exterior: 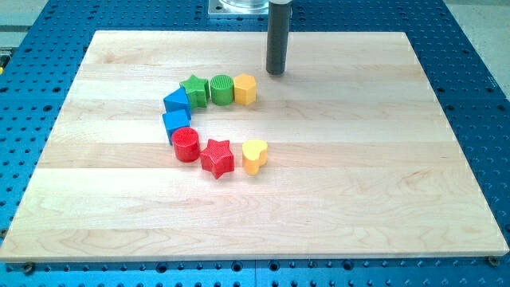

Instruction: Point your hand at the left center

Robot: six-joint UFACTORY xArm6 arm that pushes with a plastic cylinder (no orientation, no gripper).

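My tip (pixel 276 72) rests on the wooden board (pixel 382 159) near the view's top, just right of and above the yellow hexagonal block (pixel 245 89). The blocks form a C-shaped arc left of centre: green star (pixel 194 89), green cylinder (pixel 221 89), yellow hexagon, blue block (pixel 176 101), a second blue block (pixel 175 123), red cylinder (pixel 186 144), red star (pixel 217 157), yellow heart (pixel 254 155). The tip touches no block.
The board lies on a blue perforated table (pixel 470 72). The arm's metal base (pixel 239 6) shows at the view's top edge.
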